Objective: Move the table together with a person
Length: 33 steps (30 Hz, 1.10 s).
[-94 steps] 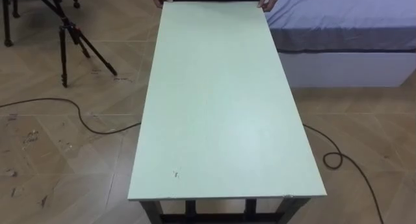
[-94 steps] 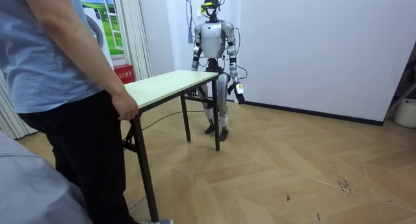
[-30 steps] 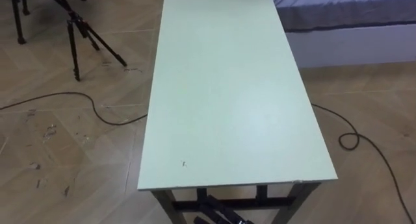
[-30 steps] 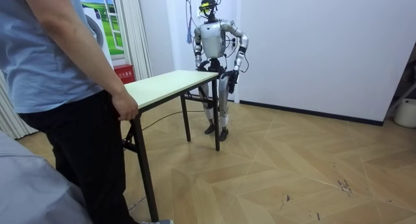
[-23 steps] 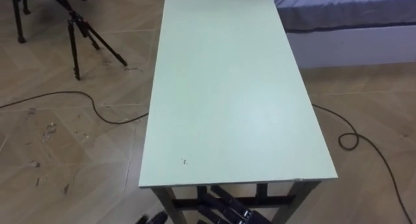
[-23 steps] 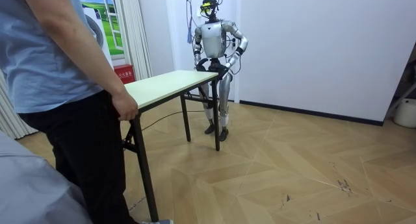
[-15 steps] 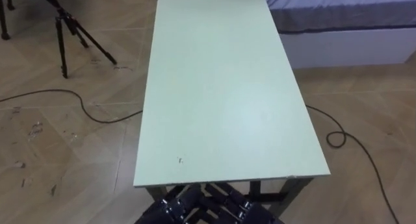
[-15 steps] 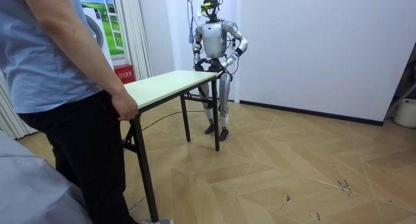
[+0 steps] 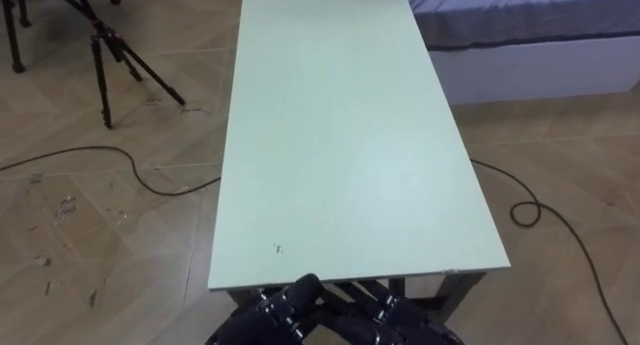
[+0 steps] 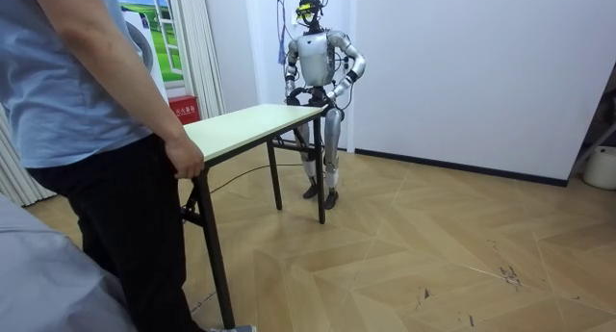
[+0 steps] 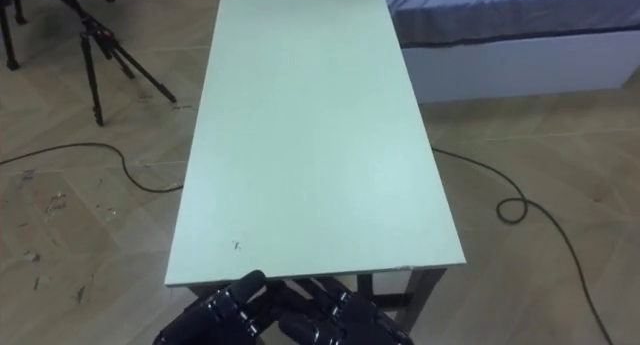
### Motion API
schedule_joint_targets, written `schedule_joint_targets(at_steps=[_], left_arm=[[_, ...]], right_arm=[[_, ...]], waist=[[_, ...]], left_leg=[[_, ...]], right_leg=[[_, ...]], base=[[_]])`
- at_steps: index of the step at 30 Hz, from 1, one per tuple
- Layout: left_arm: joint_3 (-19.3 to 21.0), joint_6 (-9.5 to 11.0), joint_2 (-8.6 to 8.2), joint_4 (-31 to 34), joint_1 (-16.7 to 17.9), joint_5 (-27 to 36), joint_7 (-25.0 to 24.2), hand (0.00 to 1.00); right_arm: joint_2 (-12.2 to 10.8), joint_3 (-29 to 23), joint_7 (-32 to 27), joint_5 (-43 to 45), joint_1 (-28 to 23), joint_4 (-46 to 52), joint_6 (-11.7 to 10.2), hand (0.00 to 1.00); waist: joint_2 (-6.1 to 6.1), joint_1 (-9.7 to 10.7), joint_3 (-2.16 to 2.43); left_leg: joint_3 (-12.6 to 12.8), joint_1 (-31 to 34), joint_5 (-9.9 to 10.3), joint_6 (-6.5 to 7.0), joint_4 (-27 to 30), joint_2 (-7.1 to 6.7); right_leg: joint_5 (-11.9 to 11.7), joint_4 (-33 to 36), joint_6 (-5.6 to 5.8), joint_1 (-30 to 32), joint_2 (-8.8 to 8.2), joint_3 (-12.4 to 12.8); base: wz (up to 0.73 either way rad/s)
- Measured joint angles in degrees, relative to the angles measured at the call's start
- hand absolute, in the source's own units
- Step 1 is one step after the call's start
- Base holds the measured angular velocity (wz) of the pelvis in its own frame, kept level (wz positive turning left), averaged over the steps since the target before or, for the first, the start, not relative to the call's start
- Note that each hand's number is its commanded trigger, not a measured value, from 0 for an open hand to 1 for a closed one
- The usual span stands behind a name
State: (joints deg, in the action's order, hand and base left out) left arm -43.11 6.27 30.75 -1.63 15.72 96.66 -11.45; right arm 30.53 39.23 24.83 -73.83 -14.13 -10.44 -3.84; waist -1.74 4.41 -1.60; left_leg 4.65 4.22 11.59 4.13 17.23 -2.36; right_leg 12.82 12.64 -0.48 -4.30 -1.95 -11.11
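**Both hands brought up to the near edge; lift not yet begun**

The surface point(image 9: 340, 135), a long pale top on dark legs, is seen standing on the floor with its long sides running away from the robot. No shift of it is found against the pictures taken seconds before.

The change is confined to the arms. About three seconds before, both arms are hung at the robot's sides, clear of the surface. Now the left hand point(image 9: 275, 313) and the right hand point(image 9: 400, 323) are raised and set side by side at the near edge, towards its middle. The left hand just overlaps that edge. In the room view the robot is shown standing upright at that end with its elbows bent outward. The right hand is open and is not closed on the edge; whether the left hand is spread or closed on it cannot be told.

At the far end, the person's hand point(image 10: 185, 159) is kept on the corner as before, and that end is not raised.

The reach is judged to be nearly complete, and a firm hold on the near edge is required before any lift is started. The bed point(image 9: 530, 30) lies close beside the far right corner and a tripod point(image 9: 110, 55) stands off the far left corner. Clearance on both sides is to be watched once the surface is carried.
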Motion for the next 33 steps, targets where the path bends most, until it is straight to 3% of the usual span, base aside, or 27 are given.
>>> schedule_joint_targets(at_steps=[5, 8, 10, 18, 24, 33], left_arm=[[0.29, 0.00, -0.71, -0.24, -0.15, 0.03, 0.43, 0.00], [0.41, -0.15, -2.10, -2.48, -1.21, 0.02, 0.79, 0.00], [1.21, -0.86, -4.14, -5.63, -2.34, 0.03, 0.82, 0.00], [4.25, -2.79, -7.83, -12.29, -4.63, -1.25, 1.30, 0.00], [6.89, -4.80, -10.91, -18.35, -6.54, -1.95, 1.26, 0.00], [11.92, -8.97, -14.19, -22.93, -6.72, -3.99, 4.66, 0.00]], right_arm=[[-1.09, -0.16, -1.85, 0.02, 0.23, -0.23, -0.02, 0.00], [-1.95, -0.39, -2.77, 0.32, 0.27, -0.52, 0.00, 0.00], [-3.18, -0.52, -2.78, 0.13, 0.63, -2.02, 0.00, 0.00], [-6.55, -0.63, -3.29, 0.35, 2.18, -7.98, 0.29, 0.00], [-9.25, -2.73, -6.32, 0.33, 3.50, -12.34, 1.05, 0.00], [-10.84, -9.54, -11.81, -0.35, 5.65, -13.50, 2.74, 0.00]], waist=[[0.50, 0.02, -0.17], [0.51, -0.18, -0.19], [0.55, -0.38, -0.18], [0.82, -0.91, -0.08], [1.19, -2.14, 0.04], [1.40, -2.99, -0.02]], left_leg=[[0.07, -0.36, 0.00, 0.00, -0.10, 0.03], [0.32, -0.88, -0.02, 0.01, -0.44, 0.01], [0.81, -1.50, -0.04, 0.02, -0.71, 0.12], [1.60, -4.16, -0.11, -0.12, -2.08, 0.26], [2.14, -5.00, -0.32, -0.40, -2.73, 0.47], [2.07, -5.95, -0.54, -0.77, -2.90, 0.71]], right_leg=[[0.00, -0.03, 0.00, -0.56, 0.01, 0.08], [0.00, -0.03, 0.00, -0.97, -0.02, 0.29], [0.00, -0.04, 0.00, -1.35, 0.01, 0.89], [0.00, -0.16, 0.00, -2.58, 0.06, 1.36], [-0.01, -0.29, -0.02, -3.44, -0.01, 1.40], [-0.24, -1.07, -0.40, -4.39, 0.10, 1.25]], base=[[0.00], [-0.03], [-0.10], [-0.06], [-0.03], [0.00]])
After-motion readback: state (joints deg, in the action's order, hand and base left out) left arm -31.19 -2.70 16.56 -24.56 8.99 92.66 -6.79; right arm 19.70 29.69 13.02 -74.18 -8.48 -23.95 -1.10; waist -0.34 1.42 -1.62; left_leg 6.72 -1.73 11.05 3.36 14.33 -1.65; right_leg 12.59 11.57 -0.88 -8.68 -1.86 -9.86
